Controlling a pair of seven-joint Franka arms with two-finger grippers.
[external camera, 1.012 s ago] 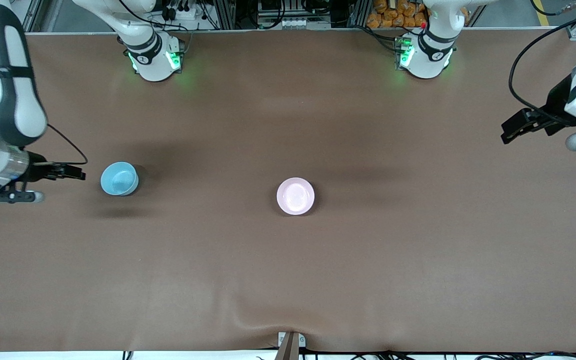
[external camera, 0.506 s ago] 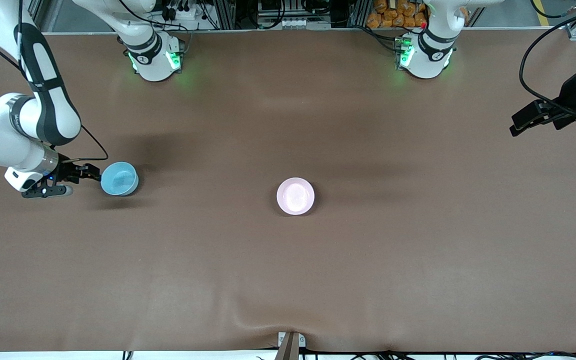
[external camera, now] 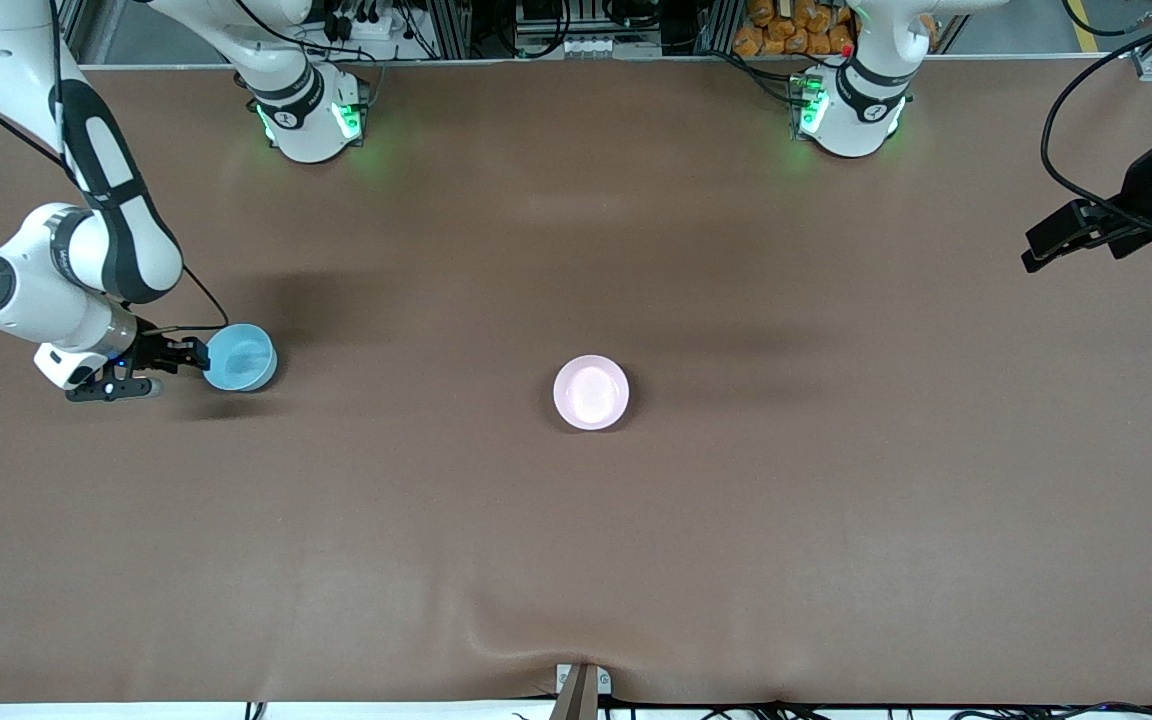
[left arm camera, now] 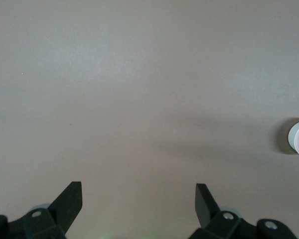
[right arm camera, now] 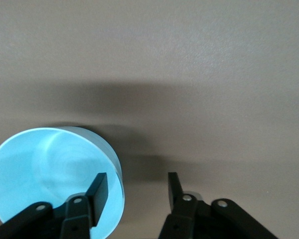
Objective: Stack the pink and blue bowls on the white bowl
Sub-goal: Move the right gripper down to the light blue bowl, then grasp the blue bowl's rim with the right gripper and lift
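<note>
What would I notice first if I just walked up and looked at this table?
Probably the light blue plastic bowl toward the right arm's end of the brown table, with the right gripper straddling its rim, one finger inside. Next, the pale pink plastic bowl stacked in the white one mid-table. The left gripper waits, open, over its own end.

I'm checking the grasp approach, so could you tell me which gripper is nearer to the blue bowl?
The right. The right gripper is at the blue bowl, its fingers straddling the rim at the right arm's end of the table. The left gripper waits open over the left arm's end.
</note>
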